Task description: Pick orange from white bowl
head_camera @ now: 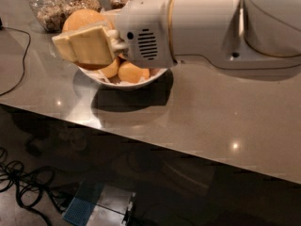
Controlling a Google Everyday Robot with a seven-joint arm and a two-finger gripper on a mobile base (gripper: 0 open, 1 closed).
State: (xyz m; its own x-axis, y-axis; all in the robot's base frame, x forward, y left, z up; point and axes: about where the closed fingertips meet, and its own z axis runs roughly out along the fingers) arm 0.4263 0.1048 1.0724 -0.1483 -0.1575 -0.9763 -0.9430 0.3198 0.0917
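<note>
1 orange gripped by end effector above white bowl.

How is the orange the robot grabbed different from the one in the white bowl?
The held orange is up above the white bowl, clamped in the gripper. The bowl orange lies low inside, against other fruit. The gripper hides half of the held orange, but nothing grips the bowl orange. Both are round and orange.
</note>
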